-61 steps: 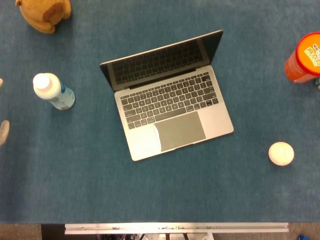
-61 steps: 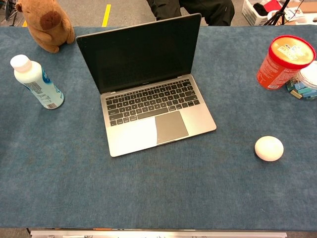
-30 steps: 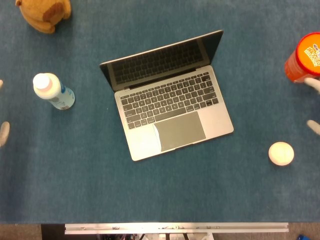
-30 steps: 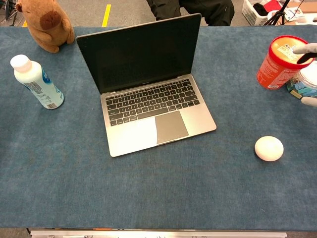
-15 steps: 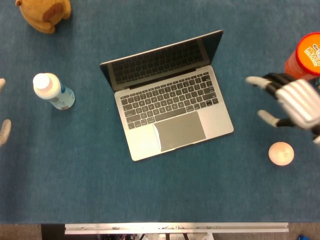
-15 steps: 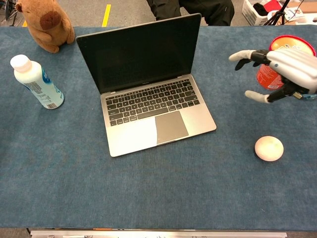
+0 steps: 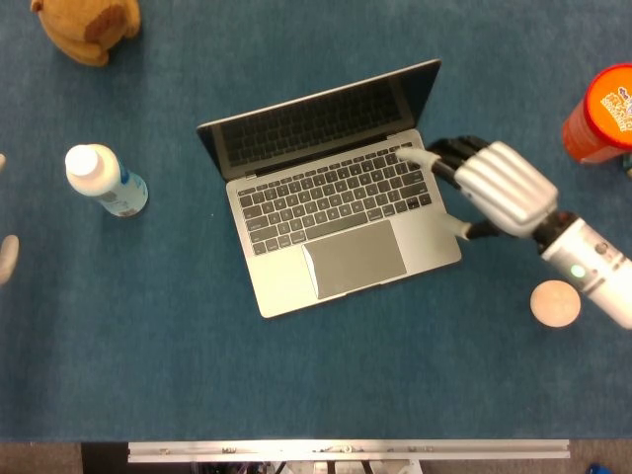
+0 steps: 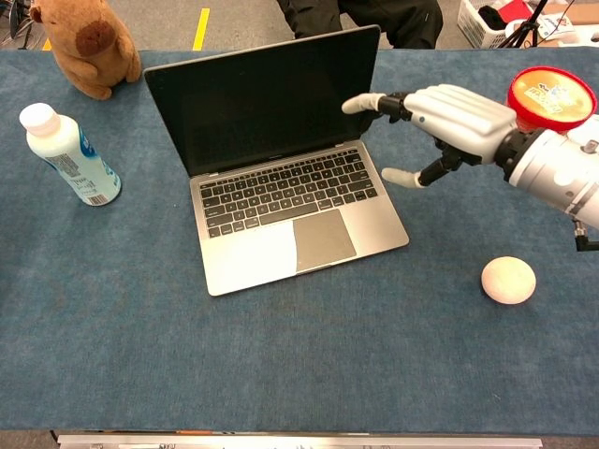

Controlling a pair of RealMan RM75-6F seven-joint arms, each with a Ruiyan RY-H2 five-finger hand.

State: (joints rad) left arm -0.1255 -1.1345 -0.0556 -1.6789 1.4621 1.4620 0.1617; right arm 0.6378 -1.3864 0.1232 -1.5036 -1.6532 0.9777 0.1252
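An open grey laptop (image 7: pixel 336 212) (image 8: pixel 281 187) with a dark screen stands in the middle of the blue table. My right hand (image 7: pixel 499 188) (image 8: pixel 459 117) is at the laptop's right side, holding nothing, fingers spread. One finger reaches over the keyboard's upper right corner beside the screen edge. The thumb lies by the right edge of the palm rest. Whether it touches the laptop I cannot tell. Of my left hand (image 7: pixel 6 259) only pale fingertips show at the far left edge of the head view, apart from each other, left of a white bottle (image 7: pixel 104 181) (image 8: pixel 67 154).
A brown plush toy (image 7: pixel 87 28) (image 8: pixel 89 47) sits at the back left. An orange canister (image 7: pixel 602 114) (image 8: pixel 538 112) stands at the back right, behind my right forearm. A white ball (image 7: pixel 555 303) (image 8: pixel 508 279) lies front right. A metal rail (image 7: pixel 346 450) marks the table's near edge.
My right hand has come in from the right edge, past the orange canister, and moved left to the laptop's right side. The left fingertips and the objects have stayed put.
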